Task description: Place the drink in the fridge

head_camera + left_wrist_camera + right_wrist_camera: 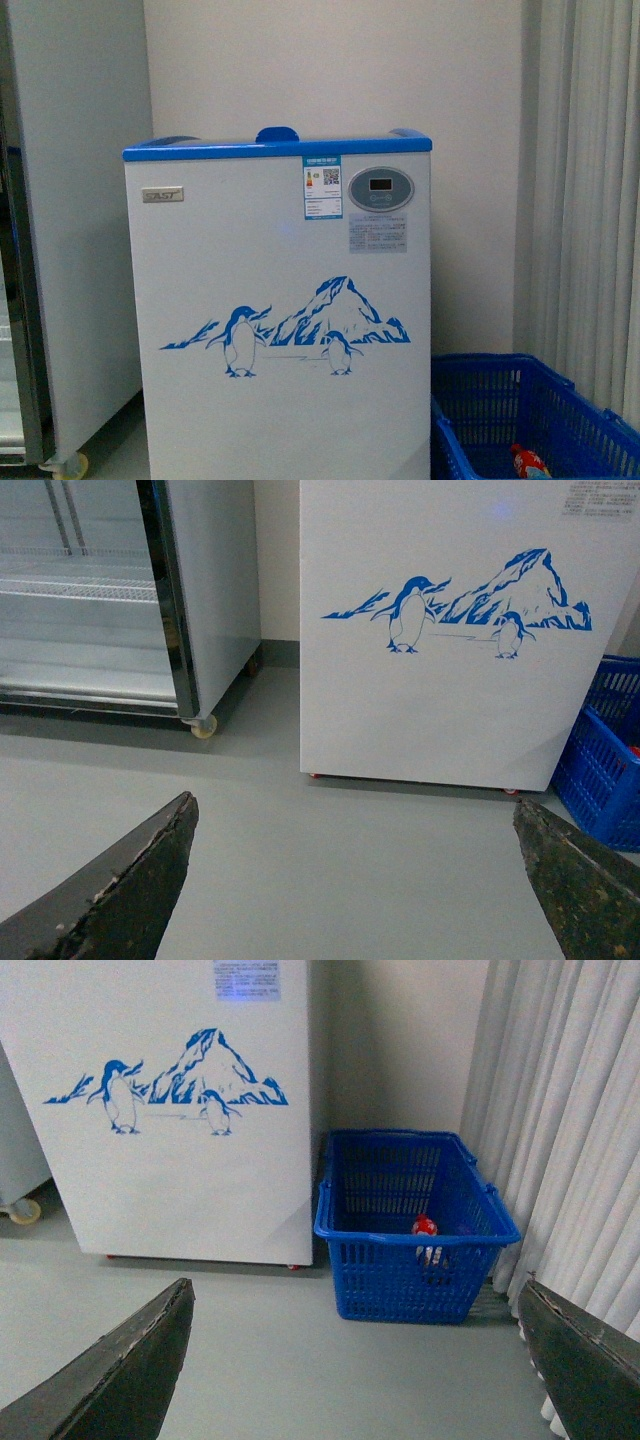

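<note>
The fridge [280, 330], a white chest freezer with a blue top rim and a penguin-and-mountain picture, stands straight ahead; it also shows in the left wrist view [450, 680] and the right wrist view [170, 1160]. The drink [528, 462], with its red cap, lies inside the blue crate [500, 400] to the fridge's right; its cap shows in the right wrist view [425, 1226]. My left gripper [355, 880] is open and empty above the grey floor. My right gripper [355, 1360] is open and empty, well short of the crate [415, 1270].
A taller grey-white cabinet [70, 200] with a glass door stands to the fridge's left, on castors [203, 725]. White curtains [590, 200] hang at the right, close behind the crate. Grey floor [330, 850] lies in front of the fridge.
</note>
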